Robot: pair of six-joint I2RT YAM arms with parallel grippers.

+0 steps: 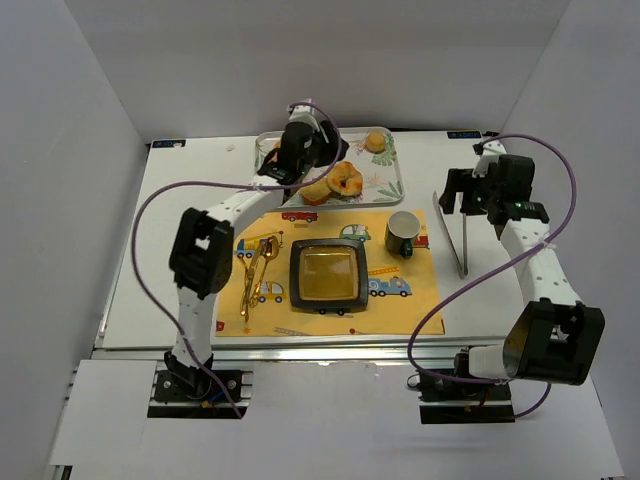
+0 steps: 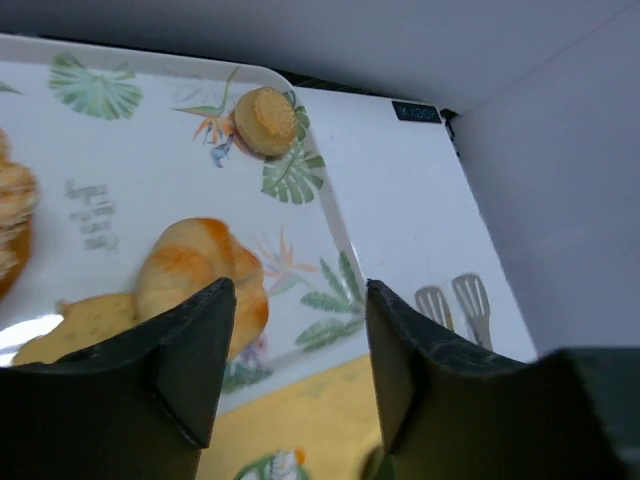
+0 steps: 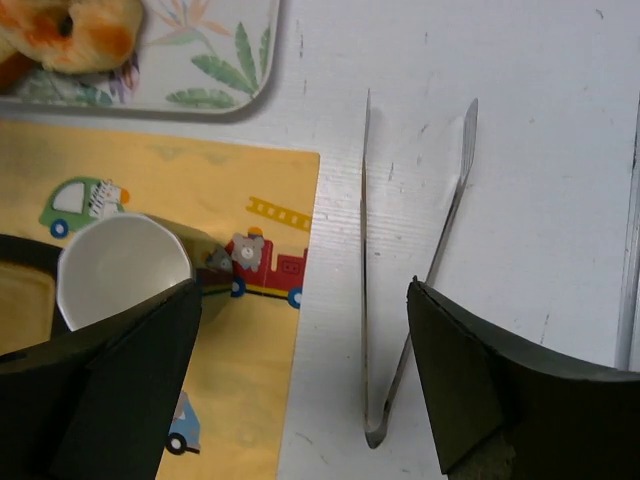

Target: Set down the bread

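Observation:
Several breads lie on the leaf-patterned tray [image 1: 390,180] at the back: a glazed orange ring [image 1: 346,181], a small round bun [image 1: 375,143] and a flat yellow piece [image 1: 318,193]. In the left wrist view the orange roll [image 2: 200,268] lies just beyond my left finger, with the bun [image 2: 265,121] farther back. My left gripper [image 1: 312,172] [image 2: 298,330] hovers open and empty over the tray. My right gripper [image 1: 468,198] [image 3: 300,335] is open and empty above the metal tongs [image 1: 463,235] [image 3: 400,290]. A black square plate [image 1: 328,275] sits on the yellow placemat [image 1: 400,310].
A green mug [image 1: 403,233] [image 3: 120,268] stands on the placemat's right side, near the tongs. Gold cutlery [image 1: 258,270] lies on the mat's left. Another pastry [image 2: 12,225] sits at the tray's left. White walls enclose the table.

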